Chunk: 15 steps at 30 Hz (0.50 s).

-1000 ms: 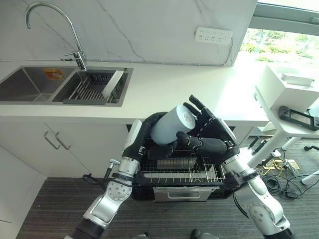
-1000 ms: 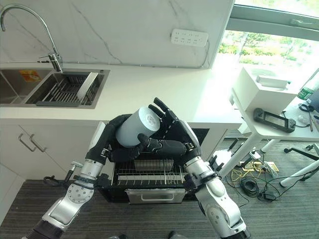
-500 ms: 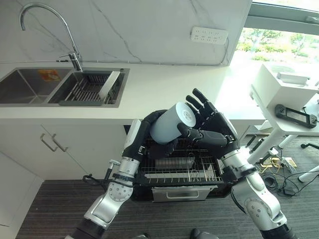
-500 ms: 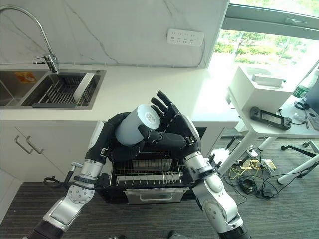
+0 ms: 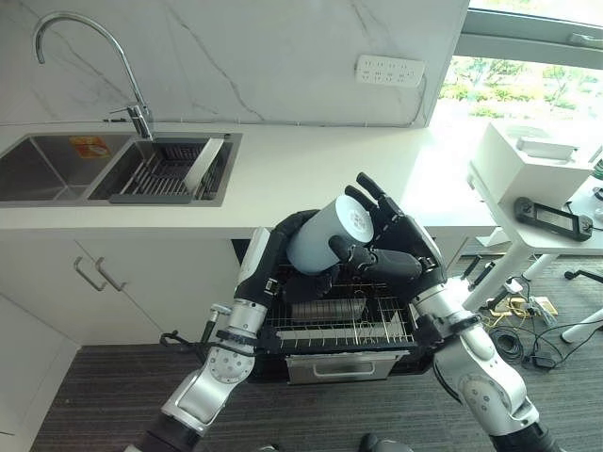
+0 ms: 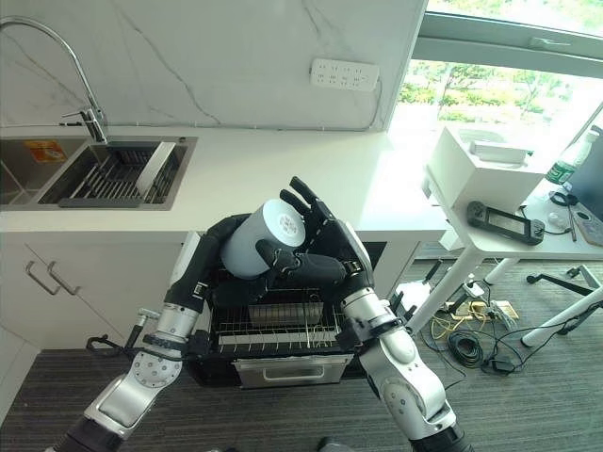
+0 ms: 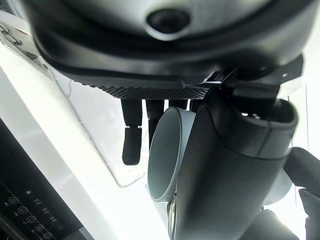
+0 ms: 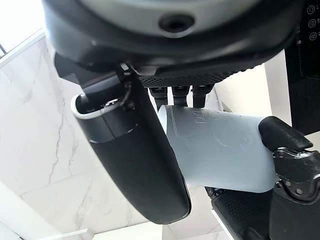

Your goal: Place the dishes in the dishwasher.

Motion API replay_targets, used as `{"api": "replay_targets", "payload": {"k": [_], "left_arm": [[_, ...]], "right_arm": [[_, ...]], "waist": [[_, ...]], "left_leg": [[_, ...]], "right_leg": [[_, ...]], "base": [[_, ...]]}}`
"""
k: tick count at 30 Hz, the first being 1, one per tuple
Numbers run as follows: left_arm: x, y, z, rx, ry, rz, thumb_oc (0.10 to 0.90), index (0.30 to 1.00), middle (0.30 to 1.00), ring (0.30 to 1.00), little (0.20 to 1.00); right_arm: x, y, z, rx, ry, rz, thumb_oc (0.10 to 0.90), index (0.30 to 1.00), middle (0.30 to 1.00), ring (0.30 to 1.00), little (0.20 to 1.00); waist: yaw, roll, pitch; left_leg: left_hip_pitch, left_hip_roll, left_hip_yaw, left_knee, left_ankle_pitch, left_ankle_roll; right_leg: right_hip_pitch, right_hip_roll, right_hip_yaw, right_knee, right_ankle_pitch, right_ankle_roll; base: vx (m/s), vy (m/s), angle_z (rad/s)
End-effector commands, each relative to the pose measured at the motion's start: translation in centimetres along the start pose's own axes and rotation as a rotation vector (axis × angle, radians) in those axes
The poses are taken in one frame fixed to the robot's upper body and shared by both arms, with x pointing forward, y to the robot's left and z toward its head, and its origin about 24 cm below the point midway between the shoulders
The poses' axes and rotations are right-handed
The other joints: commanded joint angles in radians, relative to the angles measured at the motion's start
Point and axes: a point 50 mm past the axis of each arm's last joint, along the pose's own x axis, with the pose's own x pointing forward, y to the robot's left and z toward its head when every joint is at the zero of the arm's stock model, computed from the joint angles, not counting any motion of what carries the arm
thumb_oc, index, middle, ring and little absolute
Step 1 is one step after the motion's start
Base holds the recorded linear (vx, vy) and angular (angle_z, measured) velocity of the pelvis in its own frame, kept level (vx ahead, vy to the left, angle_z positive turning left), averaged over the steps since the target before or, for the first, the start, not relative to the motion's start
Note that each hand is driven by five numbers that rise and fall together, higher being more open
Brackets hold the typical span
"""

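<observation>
Little change over the last second: pale grey cylindrical cup (image 5: pixel 328 236) still held in left hand (image 5: pixel 283 247), right hand (image 5: pixel 388 256) open beside it, above the open dishwasher's wire rack (image 5: pixel 339 325). Not yet loaded.

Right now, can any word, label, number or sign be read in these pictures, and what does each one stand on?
None reads as text.
Orange sticker in the sink basin: print too small to read.
Base of the cup held in left hand: faint marks, unreadable.
Black control panel: small white icons, no readable words.
</observation>
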Motion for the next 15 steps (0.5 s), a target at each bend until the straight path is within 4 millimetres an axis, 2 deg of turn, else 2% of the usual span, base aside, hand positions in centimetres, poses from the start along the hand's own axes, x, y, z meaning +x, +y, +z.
{"api": "replay_targets", "payload": {"k": [1, 15], "left_arm": [[3.1, 0.8, 6.0, -0.08, -0.361, 0.093, 0.4, 0.3, 0.3, 0.3, 0.3], [3.2, 0.7, 6.3, -0.038, -0.389, 0.104, 0.4, 0.3, 0.3, 0.3, 0.3]], "right_arm": [[1.9, 1.8, 2.6, 0.043, -0.135, 0.121, 0.8, 0.9, 0.9, 0.9, 0.9], [2.0, 2.1, 1.1, 0.057, -0.038, 0.109, 0.8, 0.9, 0.9, 0.9, 0.9]], "waist": [[0.007, 0.015, -0.044], [0.001, 0.014, -0.043]], "left_leg": [[0.051, 0.028, -0.094, 0.007, -0.163, -0.045], [0.054, 0.028, -0.087, 0.007, -0.163, -0.044]], "right_leg": [[0.066, -0.01, -0.007, 0.024, -0.159, 0.082], [0.063, -0.007, 0.003, 0.024, -0.156, 0.083]], "base": [[0.0, 0.0, 0.0], [0.0, 0.0, 0.0]]}}
